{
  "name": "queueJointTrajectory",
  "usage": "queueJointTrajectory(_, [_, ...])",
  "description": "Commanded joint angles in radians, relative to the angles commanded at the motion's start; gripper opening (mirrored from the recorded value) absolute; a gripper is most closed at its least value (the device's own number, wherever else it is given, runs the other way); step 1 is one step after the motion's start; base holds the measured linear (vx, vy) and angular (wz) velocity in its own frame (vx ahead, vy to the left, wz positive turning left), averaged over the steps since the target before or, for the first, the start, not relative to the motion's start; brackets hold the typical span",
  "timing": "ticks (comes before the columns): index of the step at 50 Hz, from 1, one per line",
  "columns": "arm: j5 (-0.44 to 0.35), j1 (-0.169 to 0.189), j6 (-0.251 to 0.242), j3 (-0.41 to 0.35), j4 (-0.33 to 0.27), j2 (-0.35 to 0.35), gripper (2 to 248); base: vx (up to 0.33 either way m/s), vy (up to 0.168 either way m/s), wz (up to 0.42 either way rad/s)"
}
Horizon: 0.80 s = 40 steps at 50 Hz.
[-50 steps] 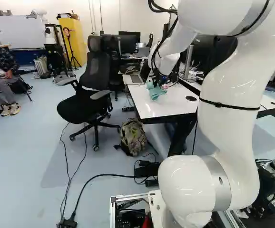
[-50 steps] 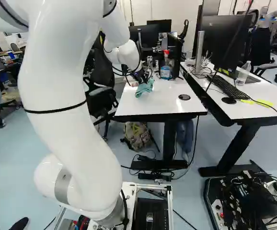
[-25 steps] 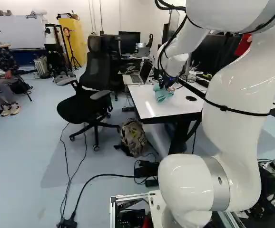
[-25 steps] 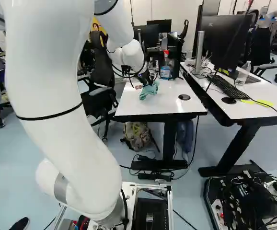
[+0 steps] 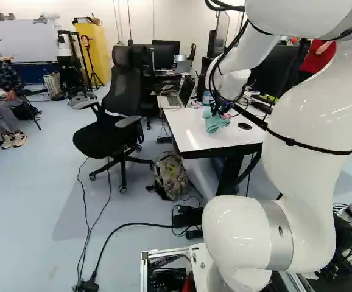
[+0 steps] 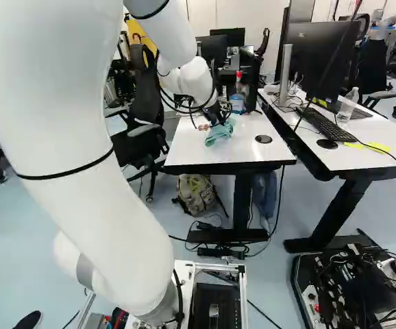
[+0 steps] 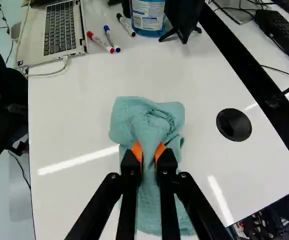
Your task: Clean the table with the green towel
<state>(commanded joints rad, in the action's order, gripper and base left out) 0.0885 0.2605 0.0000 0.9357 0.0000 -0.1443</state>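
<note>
Gripper [image 7: 148,151] first, in the wrist view: its two orange-padded fingers pinch a gathered fold of the green towel [image 7: 147,121], with loose cloth spreading ahead of them and beneath them over the white tabletop [image 7: 74,115]. The step in hand looks to be wiping. To do it well, I would hold the bunched part low enough that the loose cloth presses flat, but not so low that the fingertips scrape the surface. The round black grommet [image 7: 233,124] sits beside the towel, and its edge could snag cloth. Ahead lie the red marker [image 7: 99,41], blue marker [image 7: 110,37] and black marker [image 7: 126,25], near the laptop [image 7: 62,30] and the bottle of blue liquid [image 7: 148,17]; strokes should turn short of them.

Left base view: the white arm [image 5: 304,115] reaches over the desk, the towel well in from the near edge. Long, overlapping strokes would suit this open stretch.

Right base view: the towel sits between the desk's chair side and the grommet, the spray bottle's red top [image 6: 238,75] beyond. Light, even pressure seems best.
</note>
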Motion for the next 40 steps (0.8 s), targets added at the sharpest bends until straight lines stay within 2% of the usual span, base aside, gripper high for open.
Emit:
queueJointTrajectory(17, [0.000,0.012,0.000,0.002,0.000,0.034,48,0.000,0.000,0.000])
queueJointTrajectory(40, [0.000,0.077,0.000,0.035,0.000,0.045,48,0.000,0.000,0.000])
